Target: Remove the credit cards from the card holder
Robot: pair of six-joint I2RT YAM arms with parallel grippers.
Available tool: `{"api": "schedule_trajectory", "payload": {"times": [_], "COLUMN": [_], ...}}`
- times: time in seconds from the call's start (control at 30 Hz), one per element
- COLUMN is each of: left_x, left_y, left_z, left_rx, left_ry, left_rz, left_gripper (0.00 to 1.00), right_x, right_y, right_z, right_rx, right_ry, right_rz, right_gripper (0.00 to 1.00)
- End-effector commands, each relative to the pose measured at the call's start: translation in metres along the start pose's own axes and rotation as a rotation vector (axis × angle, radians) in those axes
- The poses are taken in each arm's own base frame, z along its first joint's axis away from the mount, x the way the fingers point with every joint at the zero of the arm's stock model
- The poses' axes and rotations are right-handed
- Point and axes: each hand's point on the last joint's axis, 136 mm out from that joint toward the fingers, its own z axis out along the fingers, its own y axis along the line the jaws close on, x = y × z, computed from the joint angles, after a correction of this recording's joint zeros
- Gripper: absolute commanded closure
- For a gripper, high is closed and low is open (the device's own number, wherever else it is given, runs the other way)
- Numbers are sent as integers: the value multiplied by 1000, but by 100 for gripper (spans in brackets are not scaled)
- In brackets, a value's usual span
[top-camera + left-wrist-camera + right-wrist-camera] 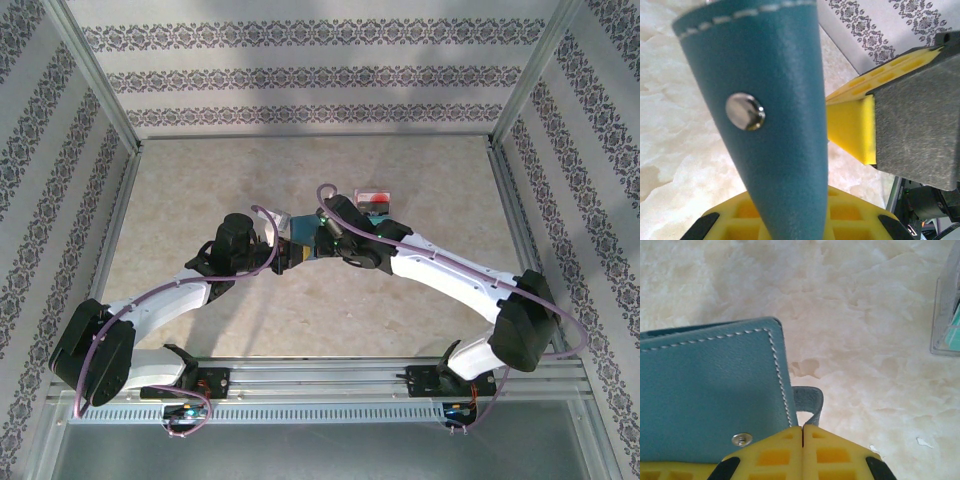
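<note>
1. One marble-look table (200,200) carries everything. Patterned walls stand on three sides.
2. Two arms, left arm (150,300) and right arm (450,275), reach in from the near edge. They meet around the table's middle.
3. Left gripper (790,222): its yellow fingers are clamped on the card holder, which sits between them and stands up edge-on toward the left wrist camera.
4. Right gripper (802,442): its yellow fingers are pressed together with barely a seam. The end of the holder's tab (809,399) goes into that seam, so it is pinching the holder from the other side. Its grey pad (920,125) shows beside the holder in the left wrist view.
5. Card holder (710,395): teal with white stitching, lifted off the table between both grippers at mid-table. Whether cards are inside cannot be told.
6. Clear box (377,203): sits on the table just behind the right gripper, toward the far edge.
7. Credit cards (375,197): red and teal ones lie in that box. A teal edge shows in the right wrist view.
8. Snap cap (745,111) is shiny metal on the holder's outer face.
</note>
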Motion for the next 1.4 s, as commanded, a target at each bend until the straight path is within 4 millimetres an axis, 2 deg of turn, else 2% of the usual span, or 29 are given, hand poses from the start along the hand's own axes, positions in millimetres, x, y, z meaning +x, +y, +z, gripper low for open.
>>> {"api": "schedule_trajectory", "payload": {"times": [0.0,0.2,0.33,0.4,0.53,0.63,0.7,0.87,0.93,1.13,1.37], "left_x": [-29,-29,-29,-28,-30,-33,-35,-39,-42,-50,-48], "left_y": [-22,-24,-26,-27,-30,-33,-35,-42,-44,-53,-62], "left_z": [-5,-6,-10,-12,-16,-19,-20,-25,-27,-33,-34], "left_rx": [64,62,60,56,57,60,61,70,73,93,143], "left_ry": [-93,-89,-86,-83,-86,-94,-95,-93,-99,-115,-107], "left_rz": [67,79,87,91,103,117,132,182,199,224,233], "left_gripper": [100,100,100,100,100,100,100,100,100,100,100], "right_x": [-1,-7,-8,-9,-13,-20,-25,-27,-27,-29,-28], "right_y": [-14,-40,-51,-49,-43,-35,-26,-12,-8,-3,18], "right_z": [-9,-21,-23,-23,-29,-42,-54,-73,-79,-86,-87], "right_rx": [34,46,-28,-95,-207,-300,-376,-497,-532,-582,-657], "right_ry": [-15,-49,-72,-90,-150,-215,-262,-344,-374,-404,-365], "right_rz": [-10,18,54,64,38,3,-30,-87,-94,-84,-125], "right_gripper": [100,100,91,88,72,59,46,22,3,2,2]}}
